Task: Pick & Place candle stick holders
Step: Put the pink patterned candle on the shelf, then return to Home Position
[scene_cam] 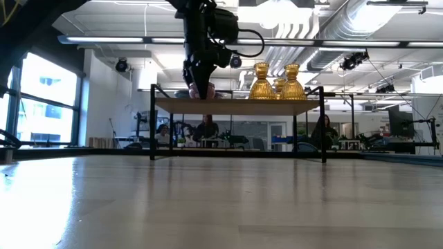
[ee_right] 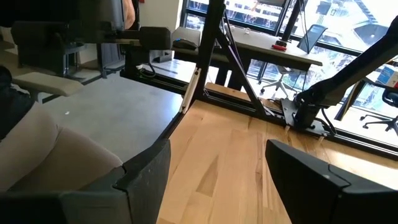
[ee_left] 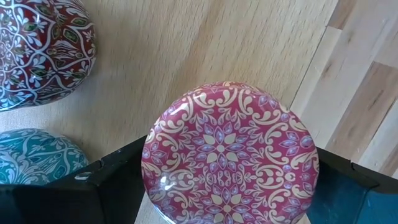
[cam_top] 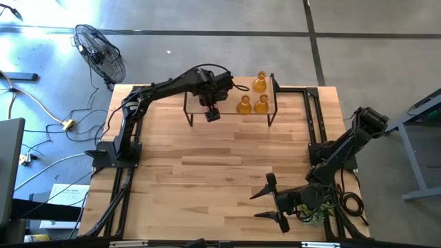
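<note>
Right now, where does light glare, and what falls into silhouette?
High view: light glares off the grey floor at left. Low view: ceiling lights backlight the dark left arm; the amber flask-shaped glass holders glow. Left wrist view: a small highlight on the pink patterned round holder.

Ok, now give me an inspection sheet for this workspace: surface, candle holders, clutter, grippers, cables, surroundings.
Surface: bare wooden table with a raised shelf at its far edge.
Job's things: three amber holders upright on the shelf; a pink round holder, a red one and a teal one beside it.
Clutter: a leafy green thing under the right arm.
Grippers: left gripper over the pink round holder, grip unclear; right gripper open, empty, at the table's near right.
Cables: loose leads on the floor left of the table.
Surroundings: floor fan; seated people behind.
</note>
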Controlling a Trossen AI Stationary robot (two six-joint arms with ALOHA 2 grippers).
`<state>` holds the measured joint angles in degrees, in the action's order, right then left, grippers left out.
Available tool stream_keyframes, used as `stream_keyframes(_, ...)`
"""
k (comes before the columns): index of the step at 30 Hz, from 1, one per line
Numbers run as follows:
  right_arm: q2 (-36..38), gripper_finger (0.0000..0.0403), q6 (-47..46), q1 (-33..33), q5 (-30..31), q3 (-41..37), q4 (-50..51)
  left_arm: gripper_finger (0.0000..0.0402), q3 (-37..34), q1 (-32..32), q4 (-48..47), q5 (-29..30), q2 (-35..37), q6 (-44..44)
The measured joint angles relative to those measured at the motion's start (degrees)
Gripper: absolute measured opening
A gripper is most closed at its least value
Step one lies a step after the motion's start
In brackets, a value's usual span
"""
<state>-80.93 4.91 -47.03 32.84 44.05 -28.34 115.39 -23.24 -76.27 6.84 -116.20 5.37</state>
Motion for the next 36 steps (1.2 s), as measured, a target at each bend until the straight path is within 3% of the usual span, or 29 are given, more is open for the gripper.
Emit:
stream_keyframes(24,0.00,0.0259,-0.44,0.01,0.00,0.00,0.50,0.0340,0.78,0.00,1.64,-0.62,3.74,-1.74)
stream_keyframes(36,0.00,0.0259,-0.66,0.04,0.00,0.00,0.71,0.0340,0.97,1.35,8.06,1.13,5.62,-0.82)
